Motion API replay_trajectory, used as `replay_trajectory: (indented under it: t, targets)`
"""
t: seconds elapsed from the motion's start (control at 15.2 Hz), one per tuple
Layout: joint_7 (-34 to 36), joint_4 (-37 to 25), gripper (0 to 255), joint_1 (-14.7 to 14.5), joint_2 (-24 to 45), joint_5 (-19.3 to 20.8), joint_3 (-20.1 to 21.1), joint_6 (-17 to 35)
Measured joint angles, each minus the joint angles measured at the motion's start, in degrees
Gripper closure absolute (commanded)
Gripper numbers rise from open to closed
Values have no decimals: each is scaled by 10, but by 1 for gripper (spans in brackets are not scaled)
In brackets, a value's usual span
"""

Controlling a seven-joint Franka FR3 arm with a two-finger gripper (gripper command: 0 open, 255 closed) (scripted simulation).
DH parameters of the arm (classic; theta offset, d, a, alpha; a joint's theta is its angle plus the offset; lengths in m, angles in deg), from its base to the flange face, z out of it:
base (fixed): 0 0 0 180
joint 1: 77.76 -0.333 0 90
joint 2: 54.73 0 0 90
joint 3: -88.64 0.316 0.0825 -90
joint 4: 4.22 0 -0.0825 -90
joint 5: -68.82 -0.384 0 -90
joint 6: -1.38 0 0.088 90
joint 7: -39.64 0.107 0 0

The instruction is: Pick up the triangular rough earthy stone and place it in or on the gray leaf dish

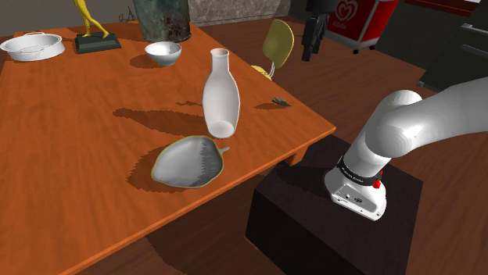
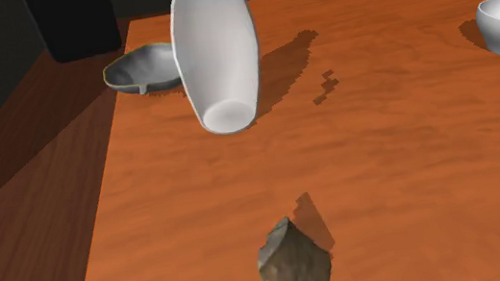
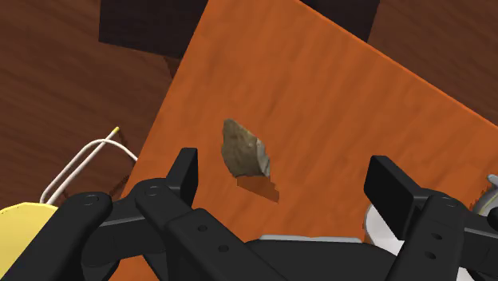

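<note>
The pincer [image 3: 285, 172] is released: its two black fingers stand wide apart, and neither touches anything. Seen from the wrist, the rough brown-grey stone [image 3: 243, 149] lies below the gap between them, resting on the orange wooden counter [image 1: 78, 156] close to its edge and casting a short shadow beside itself. In the second exterior view the stone [image 2: 294, 263] sits in the foreground as a wedge-shaped lump. Farther along the same edge stands a tall white vase [image 2: 217, 51], and past it lies the gray leaf dish [image 2: 148, 67].

From the shoulder view, the leaf dish [image 1: 188, 162] lies near the counter edge closest to the stand, just beside the foot of the vase [image 1: 220, 94]. The small stone [image 1: 279, 101] is on the vase's other side, well apart from the dish. A white bowl [image 1: 163, 52] and a shallow white pan [image 1: 33, 46] sit toward the far end, and a yellow chair [image 1: 278, 39] stands beyond the counter. The white arm [image 1: 391, 133] rises from the dark stand.
</note>
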Motion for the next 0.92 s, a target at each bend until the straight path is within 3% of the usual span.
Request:
replay_trajectory:
  t: [0.2, 0.73, 0.92]
  targets:
    - [0, 19, 0, -5, 0, 10, 16, 23]
    - [19, 132, 0, -30, 43, 81, 112, 202]
    - [24, 159, 0, -31, 50, 91, 121, 239]
